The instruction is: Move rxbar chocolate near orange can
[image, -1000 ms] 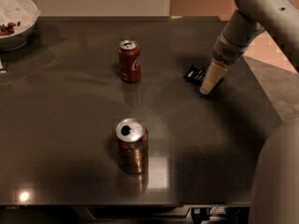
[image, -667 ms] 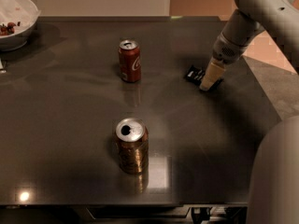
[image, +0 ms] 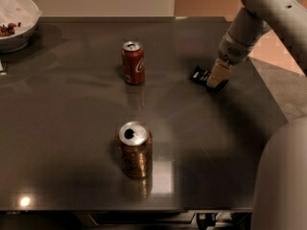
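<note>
We see the chocolate bar [image: 199,74] lying flat on the dark tabletop [image: 72,119], far over on the right side and towards the back. It is a small black wrapper. Its long axis seems to run from upper left to lower right across the view, but the right end is covered, so we cannot say which end points where.

The end effector [image: 217,80] is down on that covered end, its pale tip touching or just over the bar. We cannot tell whether it is spread, pressed together or pinching the wrapper. The arm [image: 249,28] slopes up from it to the top right corner.

The orange can [image: 135,150] stands upright near the front edge, left of centre and well apart from the bar. Its silver top faces us and the dark mouth hole shows; what is inside we cannot see.

A red can [image: 133,63] stands upright further back, almost in line with the orange one and to the left of the bar.

A white bowl [image: 21,13] sits at the far left corner. It holds a few dark reddish bits and something white and crumpled — we cannot make out more.
</note>
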Motion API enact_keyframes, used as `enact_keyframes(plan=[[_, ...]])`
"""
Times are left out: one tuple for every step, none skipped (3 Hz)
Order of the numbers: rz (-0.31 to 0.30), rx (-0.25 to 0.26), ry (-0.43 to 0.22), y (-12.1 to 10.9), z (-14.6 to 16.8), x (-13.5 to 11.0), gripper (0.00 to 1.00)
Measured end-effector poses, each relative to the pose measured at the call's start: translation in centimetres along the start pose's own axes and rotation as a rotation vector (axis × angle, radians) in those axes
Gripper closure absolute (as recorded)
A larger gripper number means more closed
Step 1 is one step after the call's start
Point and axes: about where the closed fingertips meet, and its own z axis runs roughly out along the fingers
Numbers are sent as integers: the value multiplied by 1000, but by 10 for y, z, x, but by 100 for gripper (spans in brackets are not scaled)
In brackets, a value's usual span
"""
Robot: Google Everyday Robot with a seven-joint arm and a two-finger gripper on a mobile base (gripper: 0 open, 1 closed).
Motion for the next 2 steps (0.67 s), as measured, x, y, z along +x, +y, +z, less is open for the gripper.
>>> enact_keyframes(plan=[[-52,-42,-31,30,-9,-9,100],[-124,-100,-72,72,-21,-18,100]])
